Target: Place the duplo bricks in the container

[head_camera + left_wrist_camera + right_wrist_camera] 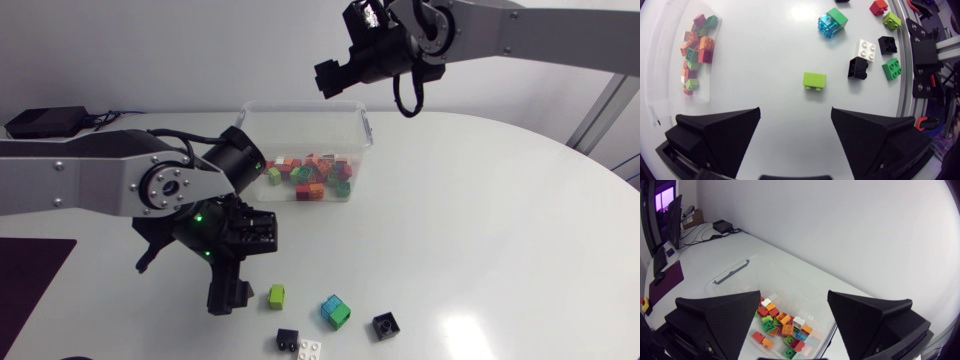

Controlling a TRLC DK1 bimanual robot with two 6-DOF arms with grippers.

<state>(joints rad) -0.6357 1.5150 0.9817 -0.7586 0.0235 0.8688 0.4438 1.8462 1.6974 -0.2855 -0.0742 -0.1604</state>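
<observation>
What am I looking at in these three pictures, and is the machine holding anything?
Two robot arms stand at a white table. One picture looks down from above. The other two come from a small camera on each arm's wrist, so the black wedges at their lower edge are that arm's own grasping parts. The left arm's fingers stand open over the table, a lime green brick just ahead of them. The right arm's fingers are open above the clear container, which already holds many coloured bricks. Other loose bricks lie nearby. Nothing is held.
</observation>
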